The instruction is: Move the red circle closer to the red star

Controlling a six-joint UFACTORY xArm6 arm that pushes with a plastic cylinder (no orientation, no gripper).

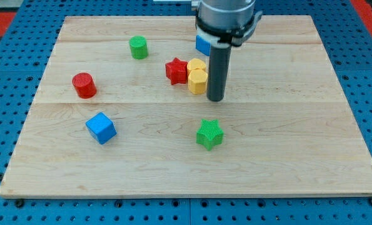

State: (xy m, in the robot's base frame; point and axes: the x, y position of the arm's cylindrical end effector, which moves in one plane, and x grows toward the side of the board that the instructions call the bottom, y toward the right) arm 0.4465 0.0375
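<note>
Beside the red star (175,70), touching its right edge in the view, sit two yellow blocks (197,76), shapes unclear. Just right of those the rod's tip (216,99) rests on the wooden board (286,137). No jaws on this arm, only the rod. Red circle (84,85) lies well left of the star, slightly lower. Green cylinder (138,47) up-left of the star, blue block (202,44) up-right, partly hidden by the arm. Blue cube (100,127) down-left, green star (209,134) down-right.
</note>
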